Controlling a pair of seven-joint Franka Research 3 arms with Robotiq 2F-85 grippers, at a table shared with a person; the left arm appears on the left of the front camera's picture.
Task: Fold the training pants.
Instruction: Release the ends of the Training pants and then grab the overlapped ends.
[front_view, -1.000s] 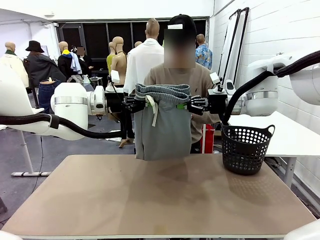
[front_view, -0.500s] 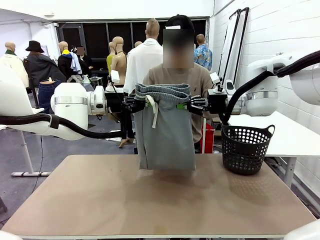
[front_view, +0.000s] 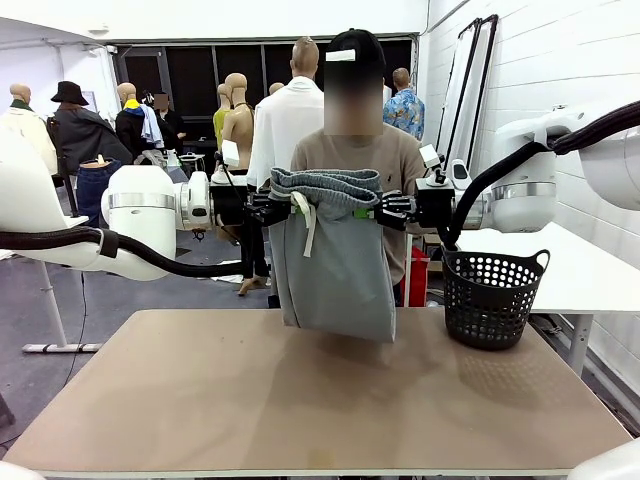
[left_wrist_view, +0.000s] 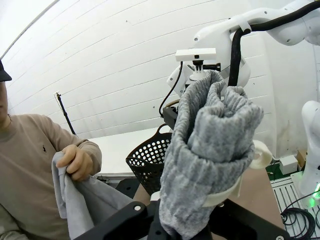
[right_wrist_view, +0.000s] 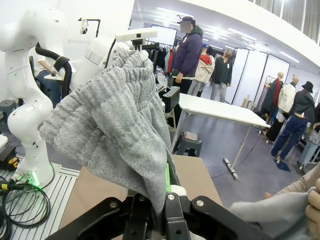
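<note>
The light grey training pants (front_view: 335, 270) hang in the air over the tan table (front_view: 300, 410), stretched by the waistband between my two grippers. At the waistband's left end my left gripper (front_view: 272, 208) is shut on the bunched fabric (left_wrist_view: 210, 150). My right gripper (front_view: 383, 210) is shut on the right end (right_wrist_view: 115, 130). A white drawstring (front_view: 305, 215) dangles near the left grip. A person stands behind the pants. In the left wrist view the person's hand (left_wrist_view: 75, 162) grips the pants' lower part, and fingers (right_wrist_view: 315, 200) on grey cloth show in the right wrist view.
A black perforated basket (front_view: 493, 296) stands at the table's far right corner. A white table (front_view: 590, 275) lies beyond it to the right. The tan tabletop below and in front of the hanging pants is bare.
The pants' hanging lower edge has dropped lower and swung to the right. Both grippers have stayed in place, still shut on the waistband.
</note>
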